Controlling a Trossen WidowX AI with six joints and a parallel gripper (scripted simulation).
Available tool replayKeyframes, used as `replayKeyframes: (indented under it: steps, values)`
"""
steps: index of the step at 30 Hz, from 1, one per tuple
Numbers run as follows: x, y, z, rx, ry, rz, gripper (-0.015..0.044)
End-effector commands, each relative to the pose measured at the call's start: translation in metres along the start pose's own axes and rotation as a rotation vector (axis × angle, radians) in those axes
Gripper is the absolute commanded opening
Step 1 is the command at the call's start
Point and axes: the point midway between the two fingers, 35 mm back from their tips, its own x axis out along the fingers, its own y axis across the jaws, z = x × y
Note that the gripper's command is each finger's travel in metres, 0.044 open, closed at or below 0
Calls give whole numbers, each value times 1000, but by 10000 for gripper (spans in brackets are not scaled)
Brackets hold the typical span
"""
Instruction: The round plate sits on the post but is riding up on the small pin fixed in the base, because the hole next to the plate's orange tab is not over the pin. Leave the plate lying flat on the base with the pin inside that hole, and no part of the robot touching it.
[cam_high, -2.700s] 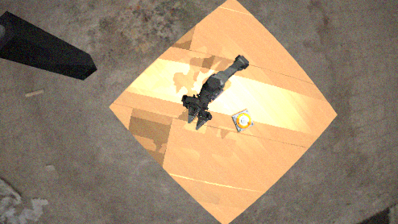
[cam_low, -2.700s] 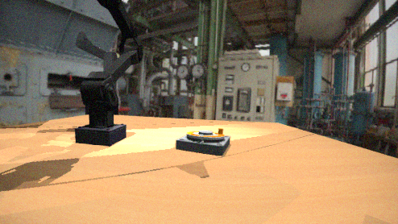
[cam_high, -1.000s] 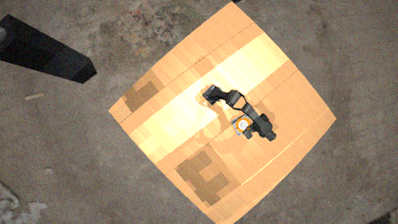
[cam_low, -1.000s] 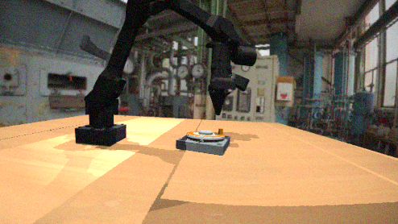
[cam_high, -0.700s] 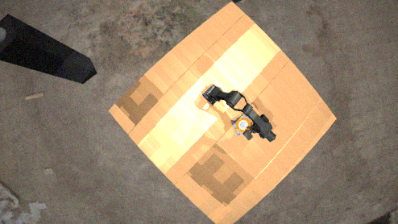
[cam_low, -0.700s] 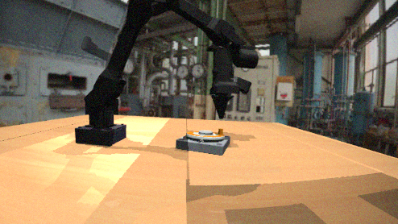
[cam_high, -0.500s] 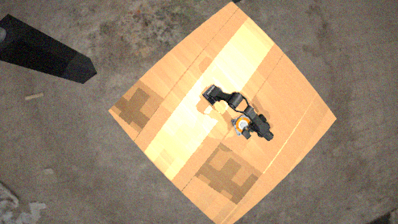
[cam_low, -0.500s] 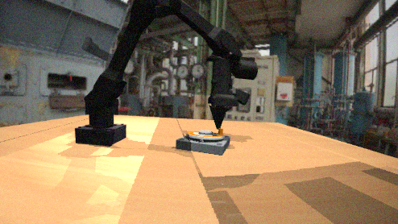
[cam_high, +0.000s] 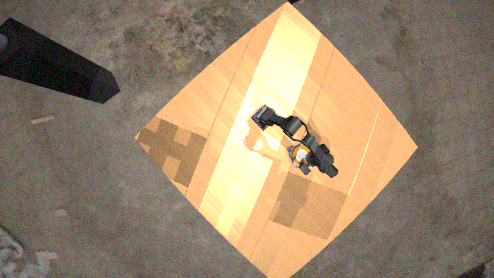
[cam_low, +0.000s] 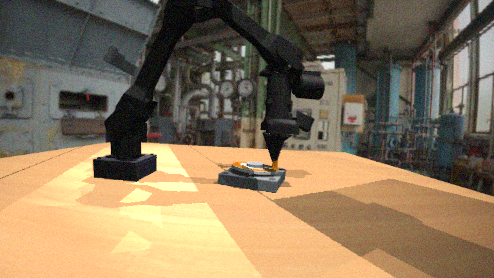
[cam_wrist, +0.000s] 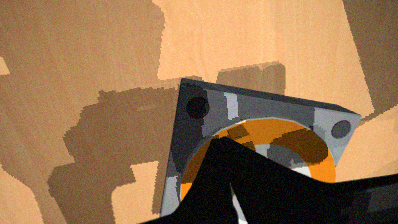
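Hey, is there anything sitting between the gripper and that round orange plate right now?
Nothing visible. The gripper is shut and empty, its tip right down at the edge of the plate on the grey base. In the wrist view the closed fingers lie directly over the plate, with no other object between.

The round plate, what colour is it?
Orange, with a pale centre; clearest in the wrist view.

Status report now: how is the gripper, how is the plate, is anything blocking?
Gripper shut, holding nothing, tips down at orange tab. Plate on grey base, looks tilted. Nothing else near it.
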Motion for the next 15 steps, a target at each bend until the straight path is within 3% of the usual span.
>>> replayKeyframes:
  steps: [1, 15]
  values:
    - [0, -7, 5, 0, -8, -7, 0]
    - [0, -12, 5, 0, -8, -7, 0]
